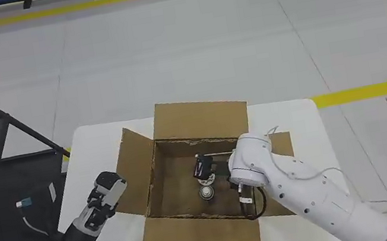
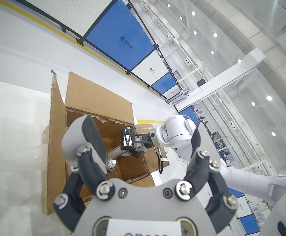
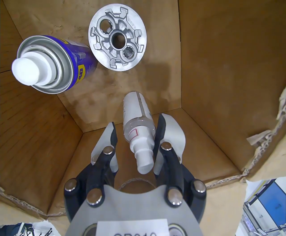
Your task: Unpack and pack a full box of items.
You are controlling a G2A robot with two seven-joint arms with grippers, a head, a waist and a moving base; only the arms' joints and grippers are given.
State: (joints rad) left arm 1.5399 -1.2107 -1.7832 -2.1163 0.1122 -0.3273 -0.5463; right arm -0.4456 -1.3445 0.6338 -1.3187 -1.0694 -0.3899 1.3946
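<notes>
Brown cardboard box stands open at the centre of the top view on the white tabletop, its flaps folded outward. The right pincer is down inside it, fingers spread on either side of a tilted white plastic bottle. The bottle sits close against one finger, with a gap at the other. On the box floor a blue spray can stands upright just beside a flat cast-metal disc. The left pincer hangs open at lower left, outside the box's left flap.
</notes>
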